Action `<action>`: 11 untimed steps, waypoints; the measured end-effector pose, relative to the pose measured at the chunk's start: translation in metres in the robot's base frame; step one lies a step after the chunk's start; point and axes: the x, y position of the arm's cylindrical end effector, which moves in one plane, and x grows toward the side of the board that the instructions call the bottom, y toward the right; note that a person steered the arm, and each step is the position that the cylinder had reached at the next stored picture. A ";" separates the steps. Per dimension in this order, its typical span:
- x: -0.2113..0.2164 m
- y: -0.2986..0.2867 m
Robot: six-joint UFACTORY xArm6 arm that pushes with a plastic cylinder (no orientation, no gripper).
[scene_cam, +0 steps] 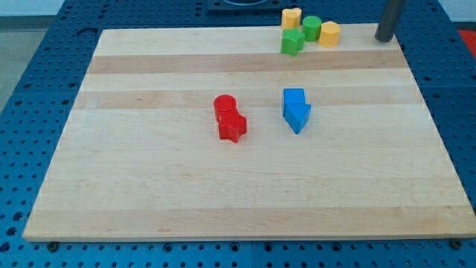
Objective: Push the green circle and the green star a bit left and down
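Note:
The green circle [312, 28] stands near the top edge of the wooden board [149, 186], right of centre. The green star [292, 42] touches it at its lower left. A yellow heart-like block [291, 18] sits just above the star and a yellow hexagon-like block [329, 33] touches the circle's right side. My tip [384, 38] is at the board's top right corner, well to the right of this cluster and apart from every block.
A red cylinder [224, 106] and a red star [232, 127] touch each other at the board's middle. A blue cube [294, 97] and a blue triangular block [299, 117] sit just right of them. Blue pegboard [30, 89] surrounds the board.

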 end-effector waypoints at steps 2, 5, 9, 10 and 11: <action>-0.023 -0.008; -0.023 -0.089; 0.022 -0.162; 0.041 -0.185; 0.051 -0.205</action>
